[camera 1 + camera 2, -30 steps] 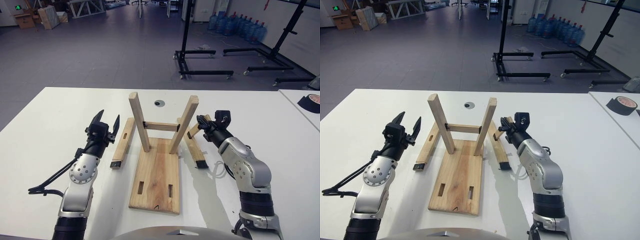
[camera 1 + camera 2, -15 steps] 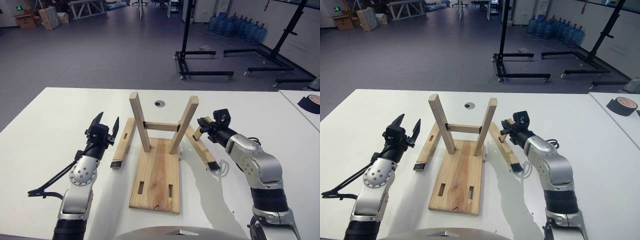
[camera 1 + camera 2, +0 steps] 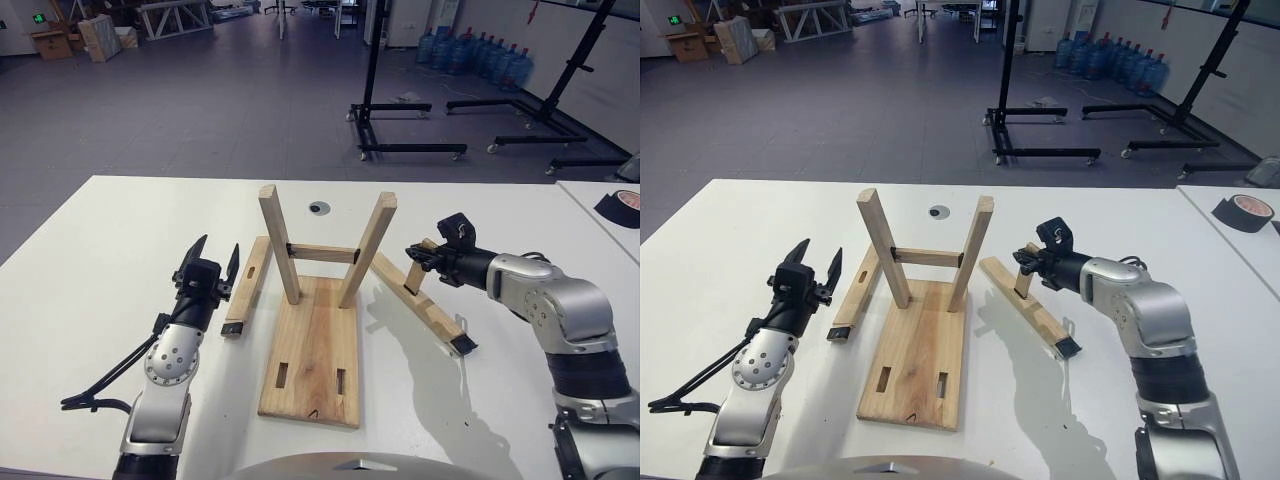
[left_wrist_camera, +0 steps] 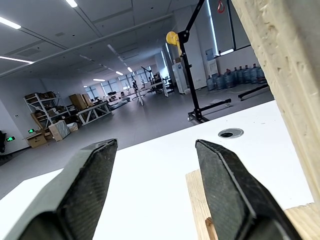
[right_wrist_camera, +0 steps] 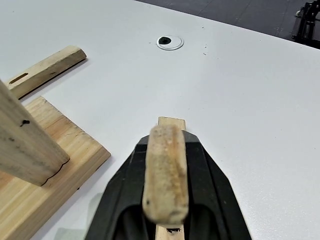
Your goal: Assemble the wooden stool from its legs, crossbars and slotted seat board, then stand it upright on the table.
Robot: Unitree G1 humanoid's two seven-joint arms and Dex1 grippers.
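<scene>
**Right gripper clamps loose leg's crossbar; left gripper open by the other leg**

The slotted seat board (image 3: 310, 355) lies flat on the white table (image 3: 90, 230). Two legs (image 3: 279, 243) stand upright in its far end, joined by a crossbar (image 3: 322, 253).

The right gripper (image 3: 425, 262) is closed on a short crossbar stub (image 5: 165, 170) that sticks out of a third leg (image 3: 432, 310). That leg slants just right of the board. Its black-tipped end points toward the robot, and I cannot tell whether the tip touches the table.

The left gripper (image 3: 218, 246) hovers with its fingers (image 4: 85, 190) spread wide and nothing between them. It is just left of the fourth leg (image 3: 248, 285), which lies flat beside the board's left edge.

A round cable hole (image 3: 319, 207) sits behind the stool. A tape roll (image 3: 620, 205) lies on the neighbouring table. The green lit sign (image 3: 37, 15) far back in the room is too small to read.
</scene>
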